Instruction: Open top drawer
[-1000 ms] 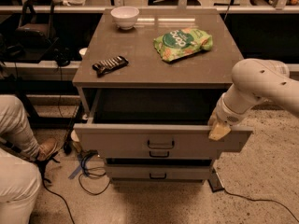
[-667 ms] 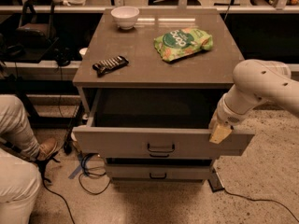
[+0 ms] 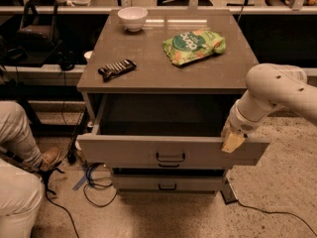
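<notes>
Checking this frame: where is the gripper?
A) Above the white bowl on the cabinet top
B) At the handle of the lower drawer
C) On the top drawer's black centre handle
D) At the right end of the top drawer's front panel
D: the gripper is against the right end of the front panel of the top drawer, well to the right of the black centre handle. The drawer stands pulled out.

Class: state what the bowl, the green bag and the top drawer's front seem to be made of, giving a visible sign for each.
Bowl: likely glazed ceramic, white and smooth. Green bag: thin plastic film, crinkled, glossy. Top drawer front: painted metal or laminate, flat matte grey; unsure which. The gripper sits at its right top edge.
</notes>
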Robot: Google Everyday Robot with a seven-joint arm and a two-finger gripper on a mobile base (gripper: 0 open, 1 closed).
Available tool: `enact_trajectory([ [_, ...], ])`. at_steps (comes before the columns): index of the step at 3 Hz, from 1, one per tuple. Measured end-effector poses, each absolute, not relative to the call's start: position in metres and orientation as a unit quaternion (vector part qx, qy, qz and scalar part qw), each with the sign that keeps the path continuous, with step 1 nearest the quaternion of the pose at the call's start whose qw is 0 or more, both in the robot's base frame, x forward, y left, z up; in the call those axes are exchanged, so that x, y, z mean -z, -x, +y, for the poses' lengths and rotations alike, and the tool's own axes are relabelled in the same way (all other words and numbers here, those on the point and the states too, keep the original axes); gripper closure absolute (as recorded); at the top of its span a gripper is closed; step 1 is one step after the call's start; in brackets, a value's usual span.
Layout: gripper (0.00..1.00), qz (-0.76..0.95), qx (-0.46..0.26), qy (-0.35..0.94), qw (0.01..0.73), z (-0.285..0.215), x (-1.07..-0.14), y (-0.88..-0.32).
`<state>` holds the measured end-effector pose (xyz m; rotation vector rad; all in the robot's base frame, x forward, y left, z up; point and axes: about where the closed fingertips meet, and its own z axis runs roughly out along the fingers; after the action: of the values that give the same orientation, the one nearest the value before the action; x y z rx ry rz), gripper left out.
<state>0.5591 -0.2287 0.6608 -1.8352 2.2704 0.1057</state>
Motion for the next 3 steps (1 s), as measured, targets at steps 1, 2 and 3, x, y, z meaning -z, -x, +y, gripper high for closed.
enact_trajectory([
  [1, 0.59, 0.772, -0.037, 0.625, 0.109, -0.2281, -0.6593, -0.5586],
  [2, 0.26, 0.772, -0.038, 0.625, 0.108, -0.2276, -0.6582, -0.5582],
  [3, 0.05, 0.772, -0.038, 0.625, 0.108, -0.2276, -0.6582, -0.5582],
])
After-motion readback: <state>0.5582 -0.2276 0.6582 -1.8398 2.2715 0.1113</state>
